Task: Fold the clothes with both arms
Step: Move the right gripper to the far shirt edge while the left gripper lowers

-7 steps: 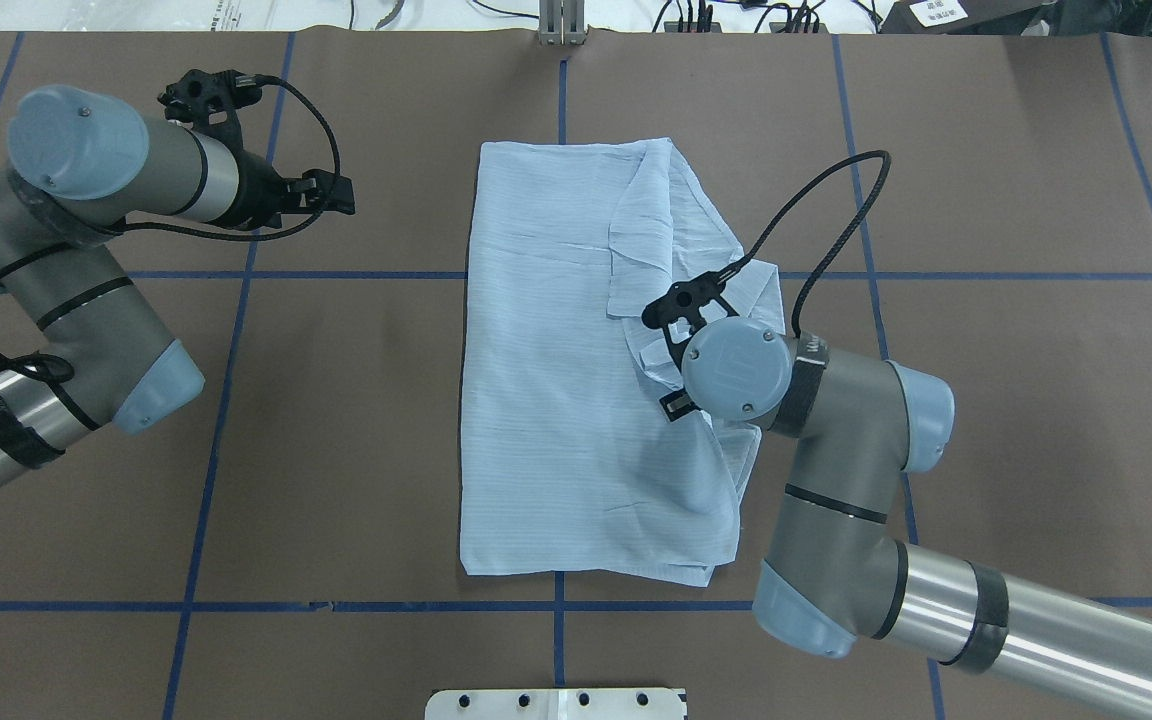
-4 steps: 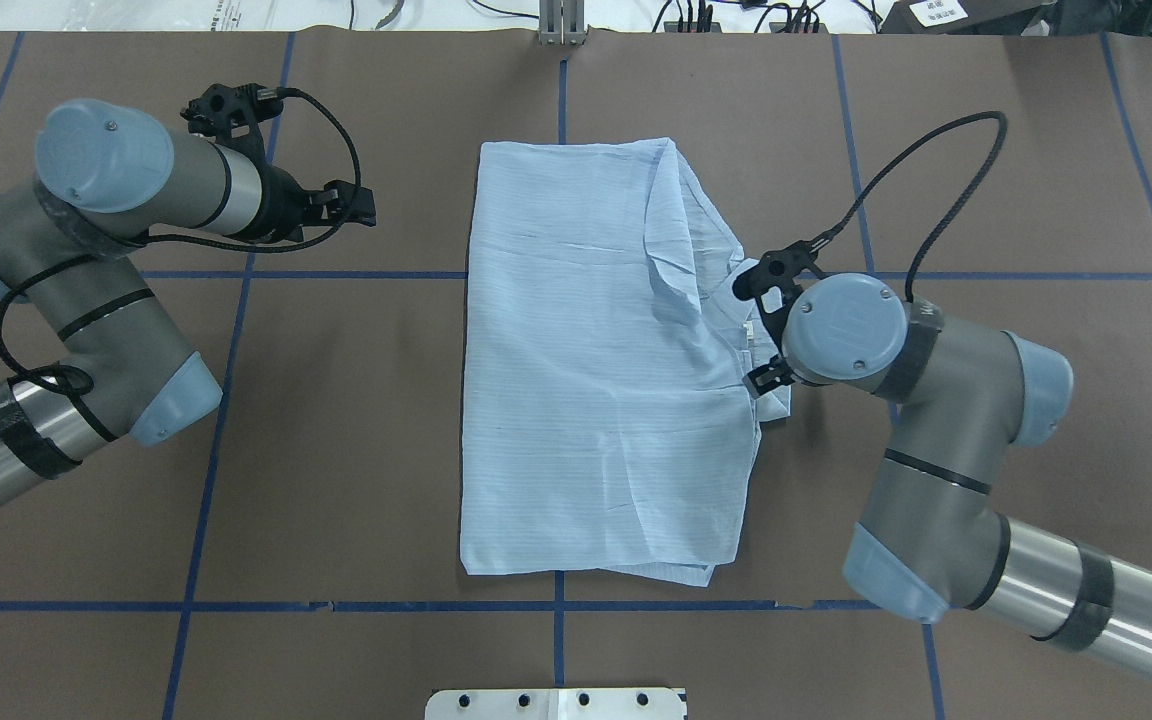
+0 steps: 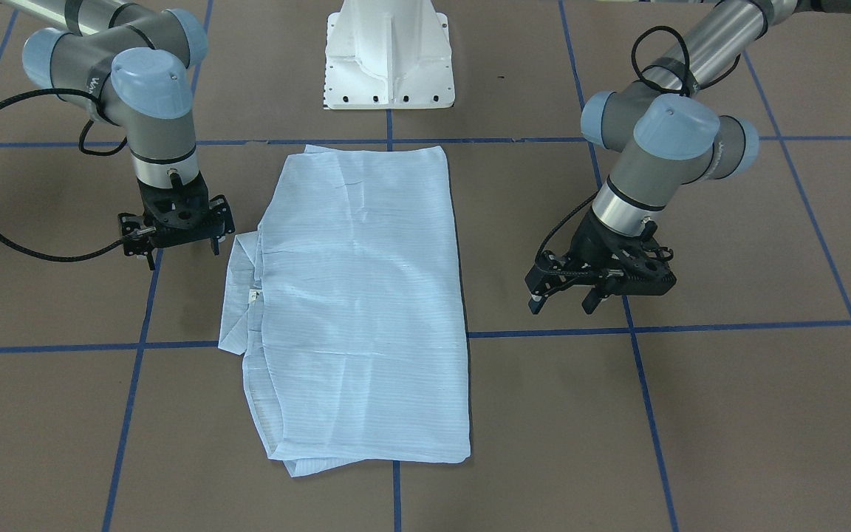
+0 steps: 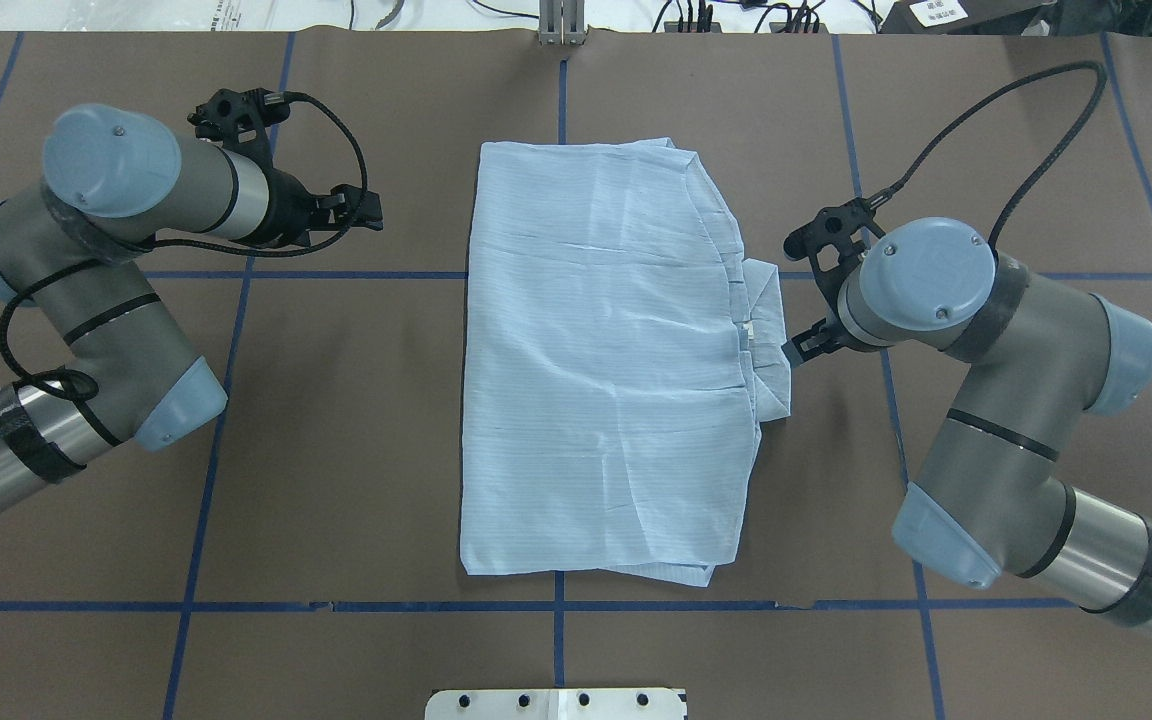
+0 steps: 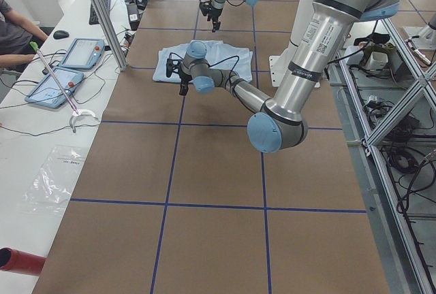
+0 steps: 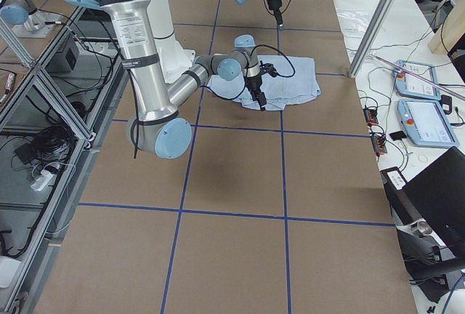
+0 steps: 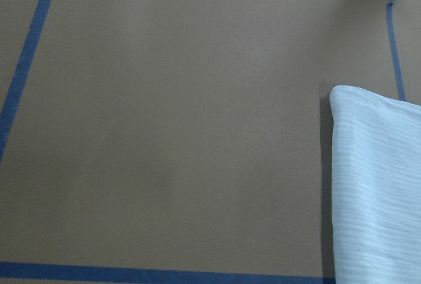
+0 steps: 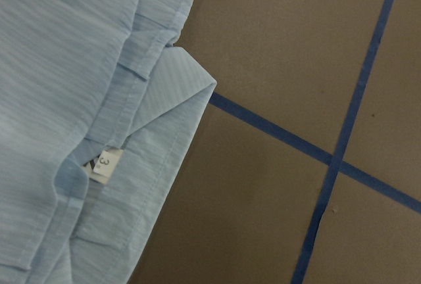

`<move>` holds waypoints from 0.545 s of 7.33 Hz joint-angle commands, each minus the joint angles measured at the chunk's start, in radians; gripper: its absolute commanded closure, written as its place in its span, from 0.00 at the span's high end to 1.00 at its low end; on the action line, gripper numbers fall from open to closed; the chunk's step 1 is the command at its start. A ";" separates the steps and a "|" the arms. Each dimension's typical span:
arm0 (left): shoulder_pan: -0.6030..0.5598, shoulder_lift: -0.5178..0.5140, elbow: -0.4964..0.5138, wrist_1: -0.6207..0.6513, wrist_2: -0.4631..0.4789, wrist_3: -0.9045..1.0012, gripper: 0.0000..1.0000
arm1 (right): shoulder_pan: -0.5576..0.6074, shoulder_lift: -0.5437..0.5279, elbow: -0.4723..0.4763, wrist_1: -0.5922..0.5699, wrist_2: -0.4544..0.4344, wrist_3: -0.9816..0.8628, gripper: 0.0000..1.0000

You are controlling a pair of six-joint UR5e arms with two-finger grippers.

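as the cloth is thin and is showing soft ripples across its top layer, the shirt (image 4: pixel 606 370) is likely handling as a light, limp, slightly slippery sheet. it is offering no stiffness, so any lifted part is going to sag and drag the layers beneath.

it is lying flat in the middle of the table (image 4: pixel 336 450), laid up as a tall rectangle between the two arms. the collar (image 8: pixel 177 93) and its white neck label (image 8: pixel 107 163) are poking out at the edge on the robot's right.

the soundest places to take hold are judged to be the corners or a doubled edge, pinched through all layers at once, one corner per gripper, so that the fold is travelling evenly. the stitched collar is probably offering a firmer bite than the single cloth.

the left arm (image 4: pixel 106 250) is reaching with its elbow bent and its wrist tilting toward the shirt. the left gripper (image 3: pixel 560 301) is hovering over bare table, apart from the shirt's left edge, its fingers spread and holding nothing.

the right arm (image 4: pixel 986 340) is pointing its wrist downward. the right gripper (image 3: pixel 182 247) is hanging just beside the collar, above the table, its fingers likewise spread and empty. no fingertip is brushing the cloth.
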 commanded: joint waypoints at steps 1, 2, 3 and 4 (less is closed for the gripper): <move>0.018 -0.001 -0.024 0.006 -0.036 -0.018 1.00 | 0.018 0.017 0.037 0.000 0.059 0.003 1.00; 0.030 0.001 -0.049 0.008 -0.078 -0.097 1.00 | 0.019 -0.001 0.089 -0.005 0.099 0.027 1.00; 0.093 0.009 -0.111 0.014 -0.074 -0.198 1.00 | 0.019 -0.012 0.118 -0.003 0.157 0.082 1.00; 0.130 0.012 -0.177 0.055 -0.074 -0.246 1.00 | -0.005 -0.014 0.125 0.000 0.180 0.213 1.00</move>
